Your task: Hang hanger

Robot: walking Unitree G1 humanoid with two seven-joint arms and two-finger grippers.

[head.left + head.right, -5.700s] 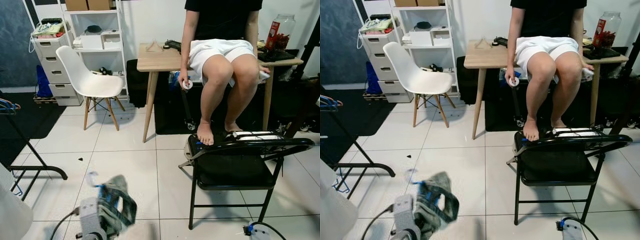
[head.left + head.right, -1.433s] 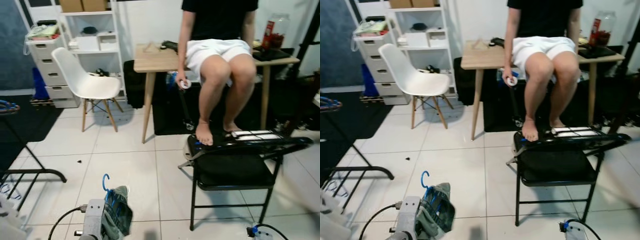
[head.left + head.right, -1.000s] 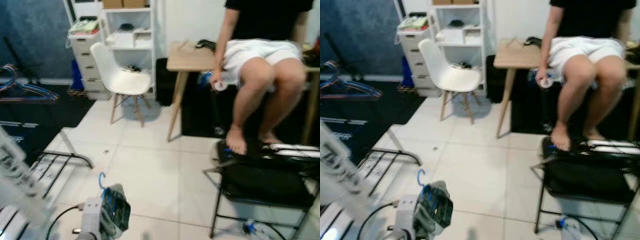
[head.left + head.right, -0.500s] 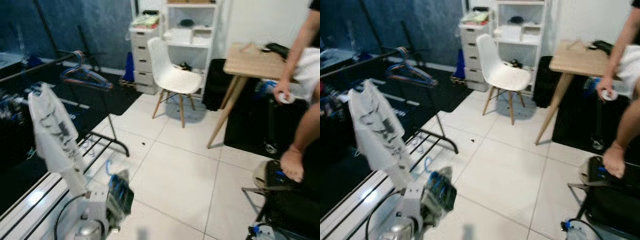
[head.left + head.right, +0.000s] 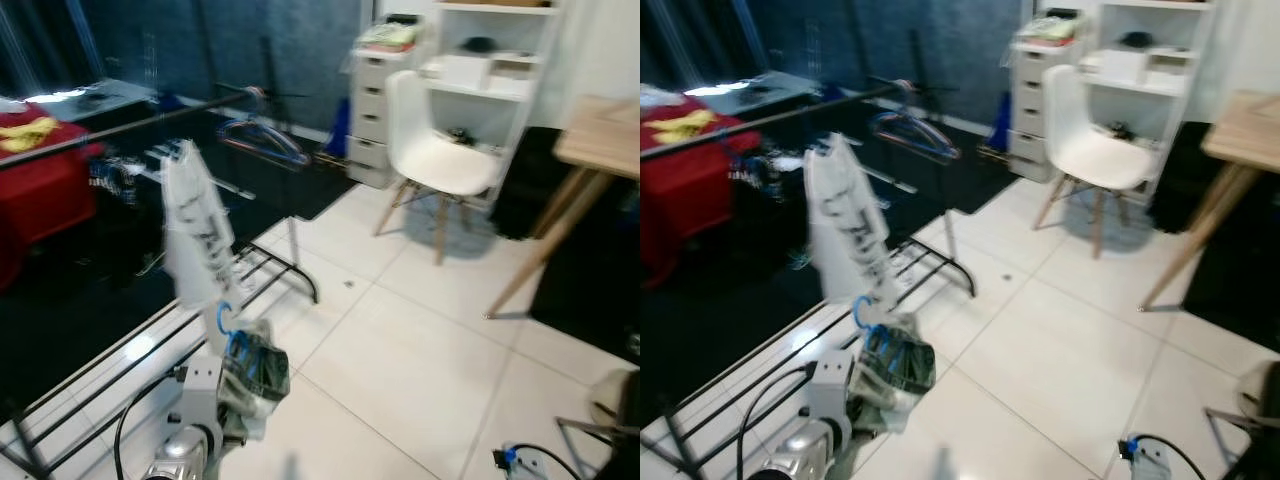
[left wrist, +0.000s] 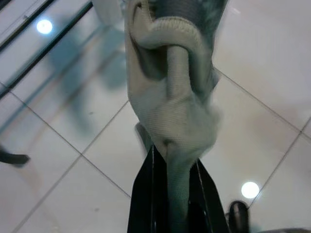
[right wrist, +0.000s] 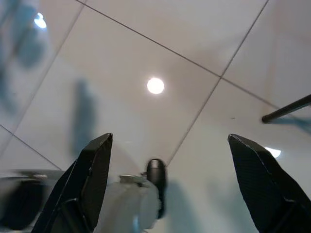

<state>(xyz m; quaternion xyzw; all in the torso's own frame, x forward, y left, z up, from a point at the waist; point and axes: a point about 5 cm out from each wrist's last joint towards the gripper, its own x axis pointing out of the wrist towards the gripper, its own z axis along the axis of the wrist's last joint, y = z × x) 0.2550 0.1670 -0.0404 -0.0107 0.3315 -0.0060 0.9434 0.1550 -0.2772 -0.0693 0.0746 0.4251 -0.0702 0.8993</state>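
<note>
One white chair (image 5: 440,160) stands at upper right of the frame beside one white drawer unit (image 5: 378,105) and one white shelf unit (image 5: 500,70). One wooden table (image 5: 600,145) juts in at far right. One garment rack (image 5: 150,125) crosses the left, carrying one white shirt (image 5: 198,235) and a blurred bunch of hangers (image 5: 262,140), number unclear.
</note>
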